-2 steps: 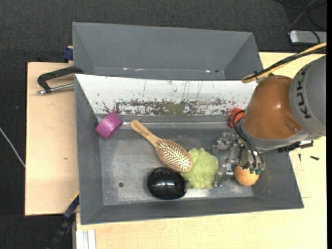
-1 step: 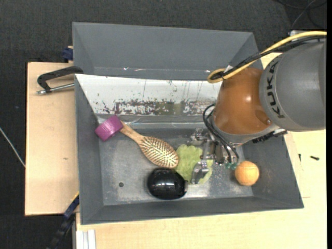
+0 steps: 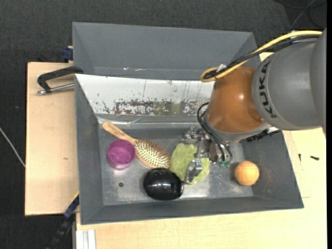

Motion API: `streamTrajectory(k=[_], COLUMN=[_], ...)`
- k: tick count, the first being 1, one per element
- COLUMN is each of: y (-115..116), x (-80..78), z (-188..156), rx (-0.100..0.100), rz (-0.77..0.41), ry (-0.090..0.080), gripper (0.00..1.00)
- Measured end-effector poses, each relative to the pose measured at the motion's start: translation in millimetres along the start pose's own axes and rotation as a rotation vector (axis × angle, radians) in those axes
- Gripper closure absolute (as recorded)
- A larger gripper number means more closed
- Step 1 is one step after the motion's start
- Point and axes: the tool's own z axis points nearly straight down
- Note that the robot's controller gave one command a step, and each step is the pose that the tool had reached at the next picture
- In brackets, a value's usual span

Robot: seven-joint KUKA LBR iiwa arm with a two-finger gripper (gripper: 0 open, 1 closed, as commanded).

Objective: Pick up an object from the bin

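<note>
Pincer [image 3: 200, 164] over the pale-green lump [image 3: 181, 158] — middle of the bin [image 3: 89, 149].

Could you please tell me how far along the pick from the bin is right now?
The approach looks done: the gripper is low in the bin, right over the yellow-green soft thing, which lies between the black oval object and the orange ball. The grasp itself is in hand, though I cannot tell whether the thing is gripped. The lift is left: the thing lies on the bin floor.
</note>
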Motion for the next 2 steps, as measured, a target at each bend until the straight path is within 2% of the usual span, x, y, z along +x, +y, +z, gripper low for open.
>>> streamTrajectory(k=[1, 2], y=[-19.1, 19.8], x=[-5.3, -21.6], z=[40.3, 39.5], rx=[0.001, 0.003], rz=[-0.003, 0.311], ry=[0.008, -0.004], gripper=[0.0, 1.0])
